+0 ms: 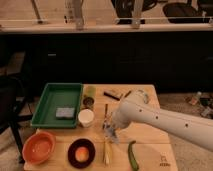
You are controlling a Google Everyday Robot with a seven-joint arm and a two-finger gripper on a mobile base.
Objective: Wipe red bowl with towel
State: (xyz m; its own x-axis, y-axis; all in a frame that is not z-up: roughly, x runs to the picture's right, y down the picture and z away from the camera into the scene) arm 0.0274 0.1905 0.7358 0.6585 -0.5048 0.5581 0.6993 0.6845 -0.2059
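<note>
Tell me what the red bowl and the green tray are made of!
The red bowl looks like smooth plastic: even colour, with a soft shine on its rim. The green tray seems plastic too, with thin moulded walls. The claw hangs shut over the middle of the table, beside the white cup.

no readable text, no legible labels

A wooden table (pixel 152 142) is set before dark cabinets (pixel 125 55). A green tray (pixel 46 105) is placed at 10 o'clock on the table, and a grey rectangular block (pixel 64 112) is contained in it. A white cup (pixel 86 117) is located just beside the tray at its 4 o'clock corner. A dark maroon bowl (pixel 70 152) is positioned at 7 o'clock, with an orange ball (pixel 83 154) inside. A green vegetable (pixel 133 156) is laid at 5 o'clock.
</note>
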